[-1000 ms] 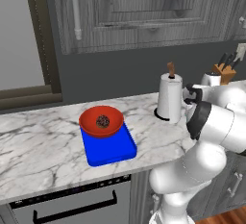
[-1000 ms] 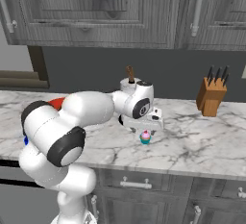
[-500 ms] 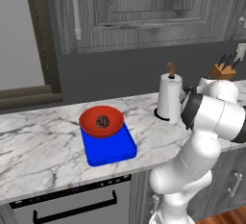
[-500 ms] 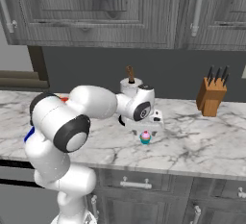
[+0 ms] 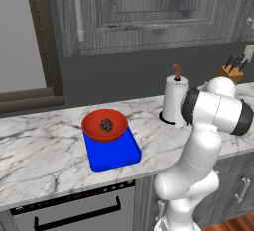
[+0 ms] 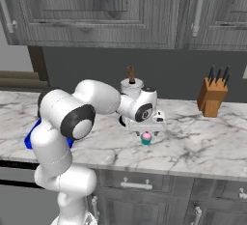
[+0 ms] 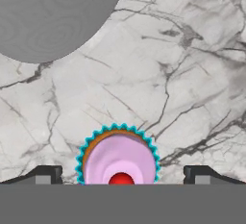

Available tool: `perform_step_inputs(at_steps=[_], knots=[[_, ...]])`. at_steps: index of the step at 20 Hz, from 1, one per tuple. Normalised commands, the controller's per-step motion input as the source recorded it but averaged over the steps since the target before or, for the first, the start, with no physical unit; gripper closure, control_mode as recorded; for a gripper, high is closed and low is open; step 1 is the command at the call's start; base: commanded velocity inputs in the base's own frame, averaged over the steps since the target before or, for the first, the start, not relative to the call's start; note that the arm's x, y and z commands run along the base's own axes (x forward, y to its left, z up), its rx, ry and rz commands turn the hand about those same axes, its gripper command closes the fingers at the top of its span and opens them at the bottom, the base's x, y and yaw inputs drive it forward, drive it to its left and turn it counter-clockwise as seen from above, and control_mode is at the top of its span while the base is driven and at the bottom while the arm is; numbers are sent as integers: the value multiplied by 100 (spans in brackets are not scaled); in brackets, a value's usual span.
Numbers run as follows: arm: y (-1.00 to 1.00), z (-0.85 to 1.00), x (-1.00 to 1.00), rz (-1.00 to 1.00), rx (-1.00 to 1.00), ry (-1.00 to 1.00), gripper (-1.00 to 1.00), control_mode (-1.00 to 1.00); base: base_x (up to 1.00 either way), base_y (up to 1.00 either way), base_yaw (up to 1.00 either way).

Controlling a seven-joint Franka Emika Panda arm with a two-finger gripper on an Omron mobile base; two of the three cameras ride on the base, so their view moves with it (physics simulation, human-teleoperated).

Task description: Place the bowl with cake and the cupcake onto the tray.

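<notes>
- The robot's hand hangs just above the marble bench, pointing straight down, with its two fingers spread as wide as they go and nothing gripped between them.
- In the hand view, the two dark fingertips stand at the lower left and lower right, well clear of each other.
- The cupcake sits between those fingertips, seen from above: a pink top with a small red dot at its centre, ringed by a frilled teal wrapper. It touches neither finger.
- In the right base view, the cupcake stands upright on the bench directly under the hand, close below it.
- The cupcake looks small and light, with a soft top that could smear or crush; the wrapper's sides seem the safest place to grip, low down and gently.
- A white paper towel roll on a stand rises just behind the hand.
- A wooden knife block stands well off to the robot's right, by the wall.
- Far to the robot's left, the bowl with cake, red and shallow, already rests on the blue tray, which lies flat on the bench.
- The cupcake and the tray are well apart, so the cupcake seems to be the piece left to carry.
</notes>
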Motion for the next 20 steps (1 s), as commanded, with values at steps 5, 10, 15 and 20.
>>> perform_step_inputs(at_steps=[5,10,15,20], knots=[[-9,-12,6,4,1,0,-100,-100,0,0,0],[-3,-4,-8,0,1,0,-100,-100,0,0,0],[10,-1,-24,0,4,3,-100,-100,0,0,0],[15,-4,-17,0,1,1,-100,-100,0,0,0]])
